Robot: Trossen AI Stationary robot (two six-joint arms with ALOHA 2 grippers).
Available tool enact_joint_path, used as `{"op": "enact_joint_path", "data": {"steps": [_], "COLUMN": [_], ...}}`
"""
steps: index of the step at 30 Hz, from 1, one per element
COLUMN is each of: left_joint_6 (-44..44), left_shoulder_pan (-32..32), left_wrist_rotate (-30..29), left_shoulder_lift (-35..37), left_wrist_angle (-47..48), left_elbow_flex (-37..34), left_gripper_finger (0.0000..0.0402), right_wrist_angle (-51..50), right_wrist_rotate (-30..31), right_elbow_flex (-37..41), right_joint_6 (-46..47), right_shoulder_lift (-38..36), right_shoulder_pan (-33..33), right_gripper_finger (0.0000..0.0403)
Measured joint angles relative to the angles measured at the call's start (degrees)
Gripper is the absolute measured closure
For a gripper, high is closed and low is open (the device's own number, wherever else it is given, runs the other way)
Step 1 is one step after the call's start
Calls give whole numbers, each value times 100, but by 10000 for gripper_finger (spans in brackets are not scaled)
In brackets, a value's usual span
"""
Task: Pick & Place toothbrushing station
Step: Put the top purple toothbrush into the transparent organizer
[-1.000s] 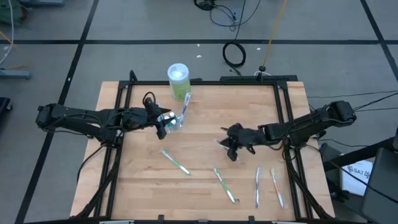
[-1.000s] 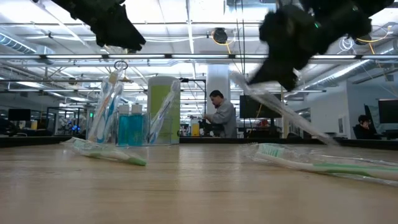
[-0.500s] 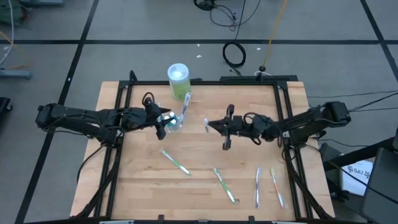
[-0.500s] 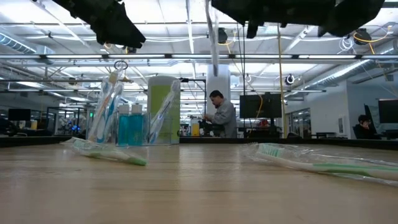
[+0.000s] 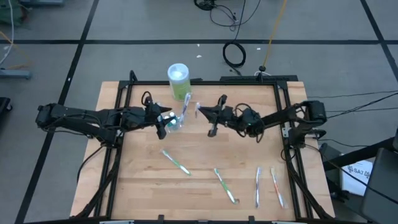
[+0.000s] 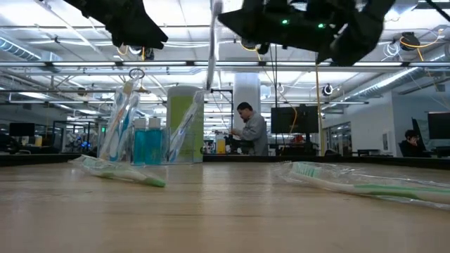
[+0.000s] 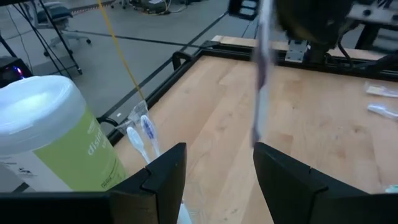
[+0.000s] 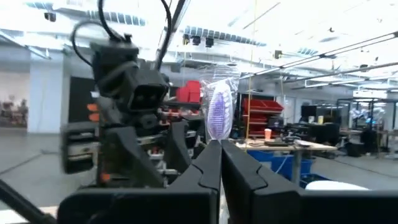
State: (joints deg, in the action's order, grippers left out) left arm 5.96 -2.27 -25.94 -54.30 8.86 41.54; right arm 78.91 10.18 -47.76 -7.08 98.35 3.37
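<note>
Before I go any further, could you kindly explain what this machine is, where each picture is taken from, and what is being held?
These are two dark robot arms at a wooden table. One picture looks straight down, one looks level across the tabletop, and two come from cameras on the wrists. The left gripper is in the air above the small clear plastic cup, which holds toothbrushes and blue tubes, beside a green-and-white wipes canister. The right gripper is shut on a thin wrapped toothbrush with purple bristles, held upright in the air near the cup. Four more wrapped toothbrushes lie on the table.
</note>
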Motion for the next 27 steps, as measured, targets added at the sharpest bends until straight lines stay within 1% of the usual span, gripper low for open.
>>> {"op": "enact_joint_path", "data": {"steps": [1, 4, 9, 13, 19, 23, 27], "left_joint_6": [13, 14, 11, 17, 50, 32, 23], "left_shoulder_pan": [-1, -11, -48, -99, -115, -115, -115], "left_wrist_rotate": [15, 33, 32, -6, -2, -4, -4], "left_shoulder_lift": [3, 134, 425, 694, 769, 743, 745], "left_wrist_angle": [2, 27, 239, 490, 605, 610, 608], "left_elbow_flex": [0, -2, -5, -4, -4, -4, -4], "left_gripper_finger": [211, 211, 211, 210, 211, 211, 210], "right_wrist_angle": [-55, -193, -250, -257, -342, -622, -1042], "right_wrist_rotate": [-62, -565, -571, -562, -570, -574, -575], "right_elbow_flex": [-159, -559, -1101, -1376, -1530, -1531, -1529], "right_joint_6": [-41, -58, -256, -144, 54, 414, 454], "right_shoulder_lift": [137, 512, 1127, 1490, 1832, 1816, 1829], "right_shoulder_pan": [45, 176, 382, 611, 892, 985, 980], "right_gripper_finger": [403, 403, 403, 403, 403, 403, 403]}}
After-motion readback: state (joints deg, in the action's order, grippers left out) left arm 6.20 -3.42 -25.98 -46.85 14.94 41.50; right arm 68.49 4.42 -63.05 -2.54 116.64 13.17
